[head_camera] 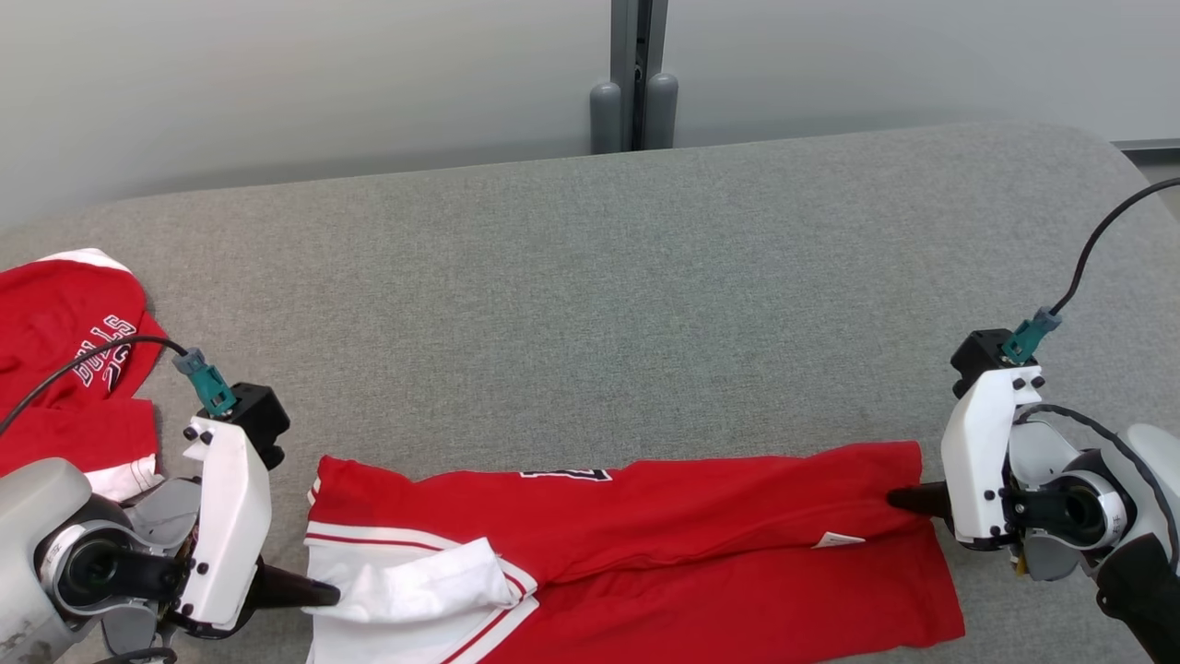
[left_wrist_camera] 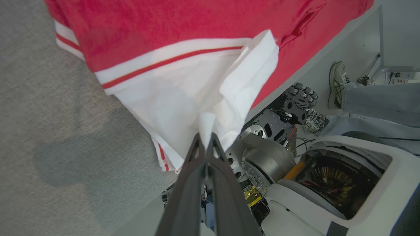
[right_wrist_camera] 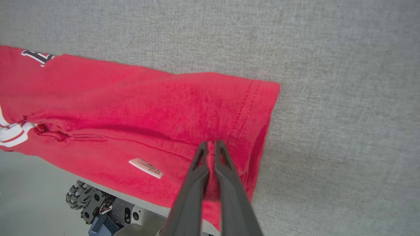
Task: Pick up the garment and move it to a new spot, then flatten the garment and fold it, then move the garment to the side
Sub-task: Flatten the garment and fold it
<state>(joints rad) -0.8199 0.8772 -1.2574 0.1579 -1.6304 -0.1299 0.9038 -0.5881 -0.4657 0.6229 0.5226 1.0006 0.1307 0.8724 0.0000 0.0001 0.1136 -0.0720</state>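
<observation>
The left gripper (head_camera: 324,595) (left_wrist_camera: 206,137) had its jaws clenched on a pinch of the white sleeve (head_camera: 415,590) (left_wrist_camera: 183,98), and the cloth rose in a small peak between its two dark fingers. The right gripper (head_camera: 902,499) (right_wrist_camera: 211,145) had its jaws clamped on a fold of red cloth just inside the stitched hem (right_wrist_camera: 244,108). Both held the one garment (head_camera: 691,544) (left_wrist_camera: 164,32) (right_wrist_camera: 131,98), a red shirt with white, red-striped trim. It was stretched lengthwise between them along the near edge of the grey counter (head_camera: 645,277) (right_wrist_camera: 328,65), with its near side reaching slightly over that edge.

One small white label (head_camera: 837,540) (right_wrist_camera: 145,167) lay on the garment near the right gripper. One patch of black-and-white lettering (head_camera: 565,474) (right_wrist_camera: 34,56) showed at the garment's far edge.

Beyond the garment's left end, apart from it, a second red garment (head_camera: 64,350) with white lettering lay crumpled on the counter. Two dark cables (head_camera: 83,364) with teal plugs ran to the wrists, one at each end of the garment. Past the garment's near side, in the left wrist view, one pale shoe (left_wrist_camera: 338,85) of a person stood on the floor.
</observation>
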